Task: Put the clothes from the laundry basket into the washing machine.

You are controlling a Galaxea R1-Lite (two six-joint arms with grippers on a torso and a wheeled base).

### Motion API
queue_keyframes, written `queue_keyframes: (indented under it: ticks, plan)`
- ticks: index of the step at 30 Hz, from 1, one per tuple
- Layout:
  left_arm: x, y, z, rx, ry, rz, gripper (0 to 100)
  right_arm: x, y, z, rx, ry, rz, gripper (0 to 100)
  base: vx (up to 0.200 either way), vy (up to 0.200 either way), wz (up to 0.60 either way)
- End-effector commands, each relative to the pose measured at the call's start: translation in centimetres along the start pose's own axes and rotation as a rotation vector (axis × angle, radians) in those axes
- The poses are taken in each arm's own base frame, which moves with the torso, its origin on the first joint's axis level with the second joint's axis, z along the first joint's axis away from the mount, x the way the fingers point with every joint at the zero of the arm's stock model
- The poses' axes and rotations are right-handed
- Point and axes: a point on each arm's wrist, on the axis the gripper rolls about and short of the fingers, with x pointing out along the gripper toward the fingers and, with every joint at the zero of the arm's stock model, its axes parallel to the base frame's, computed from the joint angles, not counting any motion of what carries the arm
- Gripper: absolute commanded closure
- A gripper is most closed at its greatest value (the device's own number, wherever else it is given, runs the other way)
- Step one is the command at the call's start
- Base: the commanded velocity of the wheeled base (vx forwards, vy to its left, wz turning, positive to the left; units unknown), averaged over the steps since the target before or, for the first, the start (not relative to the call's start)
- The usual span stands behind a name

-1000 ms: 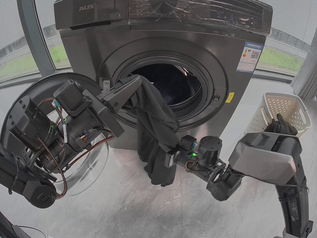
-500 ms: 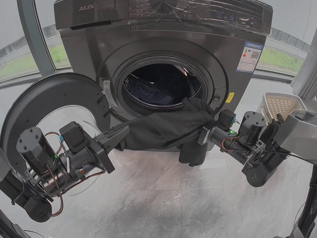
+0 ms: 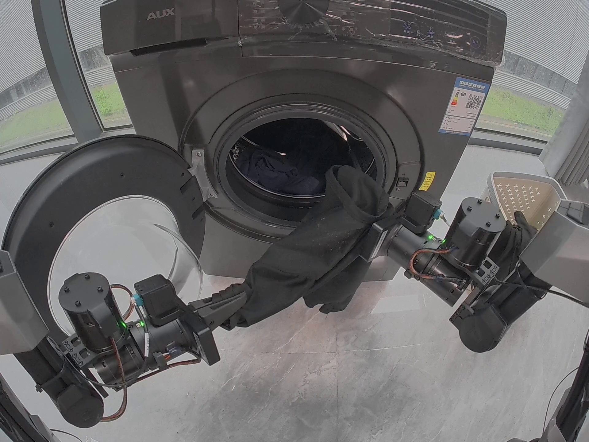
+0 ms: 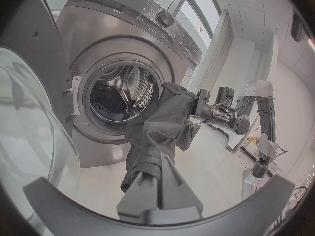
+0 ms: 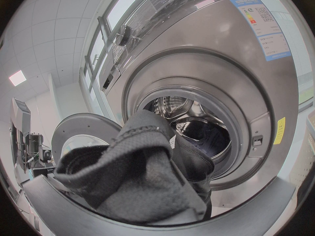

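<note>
Left hand (image 3: 226, 307) and right hand (image 3: 375, 236) each pinch an end of the soft, floppy garment (image 3: 307, 253), sagging before the washing machine (image 3: 178, 87).

Around me: pale grey marbled floor tiles (image 3: 343, 388).
Tall glass windows (image 3: 18, 81) behind; green grass strip (image 3: 527, 112) outside them.

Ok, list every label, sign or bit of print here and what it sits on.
Brand logo, pale capitals, on the washing machine's drawer front.
Blue-edged energy label with a code square, machine front: too small.
Yellow sticker beside the door latch: too small.
Control panel marks: blurred.
White tag on the black garment: unreadable.
</note>
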Motion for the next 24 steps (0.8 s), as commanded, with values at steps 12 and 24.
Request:
queue_keyframes:
  ticks: [12, 24]
  plan:
    - [-1.0, -0.2, -0.9, -0.007, 0.047, 0.006, 0, 0.6, 2.1, -0.1, 0.037, -0.012, 0.040, 100, 0.000, 0.000, 0.00]
    - [-2.7, -1.3, -1.8, -0.021, 0.106, -0.015, 0, 0.6, 2.2, 0.3, 0.046, -0.028, 0.017, 100, 0.000, 0.000, 0.00]
